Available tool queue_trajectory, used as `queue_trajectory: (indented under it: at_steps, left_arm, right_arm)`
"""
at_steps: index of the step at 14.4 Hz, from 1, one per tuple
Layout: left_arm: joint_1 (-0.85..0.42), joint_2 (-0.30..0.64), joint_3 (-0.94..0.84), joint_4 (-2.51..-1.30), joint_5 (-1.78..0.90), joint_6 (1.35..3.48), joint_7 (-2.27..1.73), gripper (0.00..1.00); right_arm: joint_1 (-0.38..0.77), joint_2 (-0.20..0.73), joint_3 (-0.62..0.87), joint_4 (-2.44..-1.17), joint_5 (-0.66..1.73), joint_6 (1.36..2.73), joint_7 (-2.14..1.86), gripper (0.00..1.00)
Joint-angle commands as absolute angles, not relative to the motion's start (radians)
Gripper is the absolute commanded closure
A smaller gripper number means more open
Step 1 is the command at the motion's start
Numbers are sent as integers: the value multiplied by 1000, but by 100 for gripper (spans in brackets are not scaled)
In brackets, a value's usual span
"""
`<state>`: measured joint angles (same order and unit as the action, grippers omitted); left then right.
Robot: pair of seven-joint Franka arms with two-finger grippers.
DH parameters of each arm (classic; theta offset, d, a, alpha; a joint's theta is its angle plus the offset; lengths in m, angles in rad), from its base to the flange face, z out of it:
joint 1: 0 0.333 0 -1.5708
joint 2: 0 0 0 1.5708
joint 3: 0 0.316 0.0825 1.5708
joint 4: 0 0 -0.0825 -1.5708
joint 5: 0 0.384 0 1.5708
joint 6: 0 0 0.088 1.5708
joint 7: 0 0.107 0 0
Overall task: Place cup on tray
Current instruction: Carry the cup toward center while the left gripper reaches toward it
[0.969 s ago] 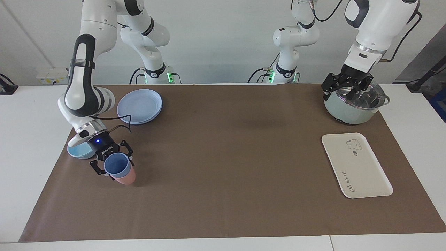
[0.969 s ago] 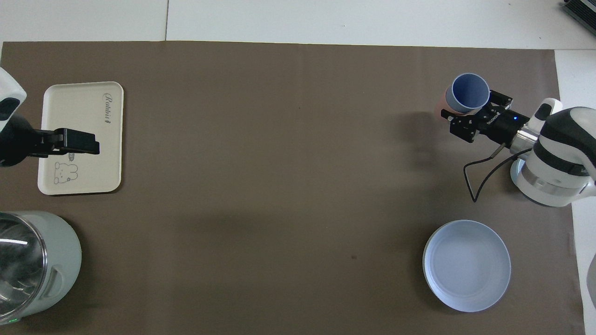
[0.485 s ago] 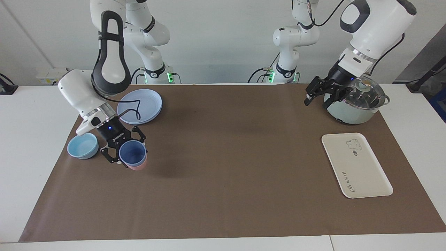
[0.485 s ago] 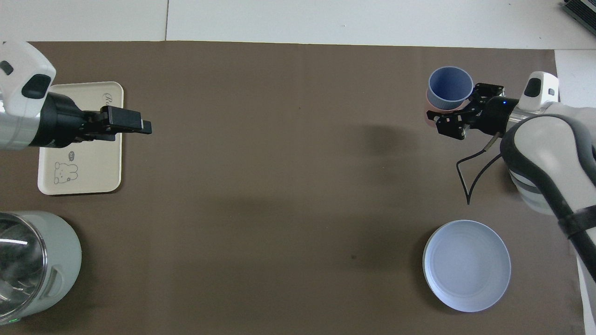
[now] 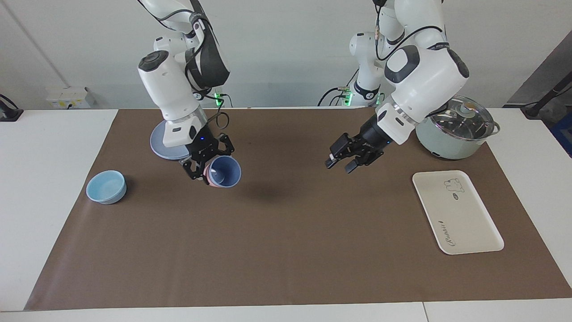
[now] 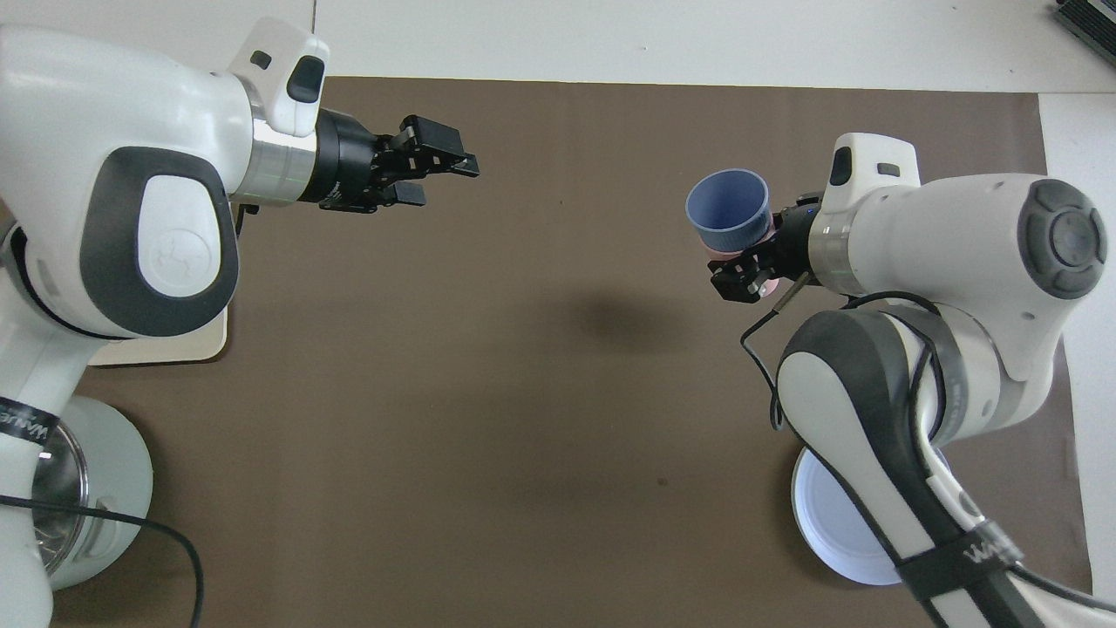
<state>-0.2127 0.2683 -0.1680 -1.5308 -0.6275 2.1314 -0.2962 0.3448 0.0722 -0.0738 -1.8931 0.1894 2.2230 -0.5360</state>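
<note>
Fingers [image 5: 195, 167] of the right gripper [image 5: 206, 162] pinch the cup [image 5: 225, 171] over the mat [image 5: 286, 232]; the left gripper [image 5: 346, 157], fingers spread, hangs near the tray [image 5: 464, 223].

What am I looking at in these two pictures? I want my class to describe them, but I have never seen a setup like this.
These are two robot arms at a table, each ending in a two-finger gripper. One picture faces the robots from across the table; the other looks down from above their own end.

The right gripper is in the air, shut on a blue cup with a pink cup nested around it. The left gripper holds nothing, raised over the brown mat, fingers apart.

On the table lie a cream tray and a lidded pot at the left arm's end, and a small blue bowl and round blue plates at the right arm's end.
</note>
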Motion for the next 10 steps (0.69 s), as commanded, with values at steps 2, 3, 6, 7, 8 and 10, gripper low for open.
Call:
queue_trajectory:
  at_steps: [2, 3, 6, 7, 8, 10]
  left_arm:
    - [-294, 398, -156, -1383, -701, 2220, -386, 20]
    - [-308, 440, -167, -1338, -698, 2227, -421, 21]
    - [-374, 476, -181, -1319, -689, 2278, -483, 25]
    - [-386, 476, -181, -1319, -689, 2270, -485, 25]
    - [-393, 476, -181, -1319, -689, 2264, -486, 25]
    - [-425, 474, -179, -1319, -684, 2263, -492, 25]
  right_arm:
    - [396, 71, -75, -1794, 130, 2010, -471, 100]
    - [400, 78, -75, -1760, 126, 1953, -471, 100]
    - [403, 75, -52, -1749, 28, 1904, -472, 100]
    - [406, 75, -45, -1747, 20, 1893, -469, 100]
    - [420, 74, -43, -1746, -15, 1879, -460, 100]
    - [446, 71, -41, -1740, -75, 1859, -424, 100]
